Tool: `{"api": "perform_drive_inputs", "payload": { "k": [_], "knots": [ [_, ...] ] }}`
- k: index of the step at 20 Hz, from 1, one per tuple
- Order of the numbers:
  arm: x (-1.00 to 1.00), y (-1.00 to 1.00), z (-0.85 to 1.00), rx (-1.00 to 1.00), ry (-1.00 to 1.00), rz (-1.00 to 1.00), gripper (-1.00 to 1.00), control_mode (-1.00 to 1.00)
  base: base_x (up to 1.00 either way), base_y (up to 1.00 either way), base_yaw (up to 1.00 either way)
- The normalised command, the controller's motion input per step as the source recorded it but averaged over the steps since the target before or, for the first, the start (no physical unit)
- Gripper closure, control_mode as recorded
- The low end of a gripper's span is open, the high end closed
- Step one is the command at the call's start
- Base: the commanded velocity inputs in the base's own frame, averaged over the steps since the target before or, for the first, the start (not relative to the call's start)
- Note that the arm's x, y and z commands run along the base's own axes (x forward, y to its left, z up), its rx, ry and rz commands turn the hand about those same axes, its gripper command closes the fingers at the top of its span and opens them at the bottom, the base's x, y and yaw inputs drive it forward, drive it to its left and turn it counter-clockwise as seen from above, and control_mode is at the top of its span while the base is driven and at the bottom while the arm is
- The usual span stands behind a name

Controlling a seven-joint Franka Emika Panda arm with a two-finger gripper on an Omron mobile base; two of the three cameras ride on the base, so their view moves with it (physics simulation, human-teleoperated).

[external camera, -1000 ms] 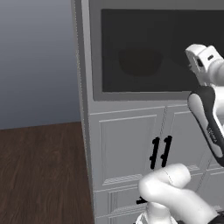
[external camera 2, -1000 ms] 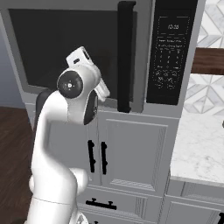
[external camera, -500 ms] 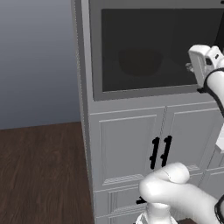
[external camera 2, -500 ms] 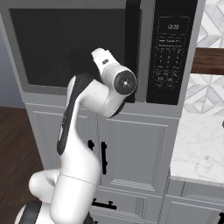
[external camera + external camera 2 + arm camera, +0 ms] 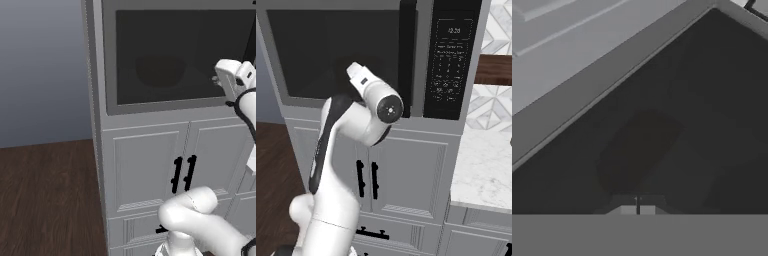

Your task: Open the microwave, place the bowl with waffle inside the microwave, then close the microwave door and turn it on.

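Observation:
The microwave (image 5: 105, 75) is built in above white cabinets, and its door (image 5: 306, 102) is closed. Through the dark glass the bowl (image 5: 159, 70) is a dim round shape; I cannot make out the waffle. The same dim bowl (image 5: 639, 150) lies just ahead in the hand view, behind the glass. My gripper (image 5: 217, 79) is shut on nothing, level with the lower right part of the window and close to the glass. In the hand view the gripper (image 5: 637, 206) has its tips together. The door's black bar handle (image 5: 407, 55) runs along the right edge, right of the hand.
The black control panel (image 5: 451, 60) with keypad is right of the handle. Below are white cabinet doors with short black handles (image 5: 182, 172). A marble counter (image 5: 481, 165) lies to the right, and dark wood floor (image 5: 45, 190) to the left.
The arm's elbow has swung to the right while the hand turned and stayed in front of the glass. The jaws remain shut and the door, slightly ajar before, is now closed.

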Motion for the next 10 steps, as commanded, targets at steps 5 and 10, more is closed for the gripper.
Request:
{"api": "perform_drive_inputs", "payload": {
  "k": [5, 10],
  "knots": [
    [-0.78, 0.02, -0.03, -0.06, -0.22, -0.09, 1.0, -1.0, 0.0, 0.0, 0.0],
    [-0.93, -0.73, 0.21, 0.02, 0.01, -0.12, 1.0, -1.0, 0.0, 0.0, 0.0]
  ]
}}
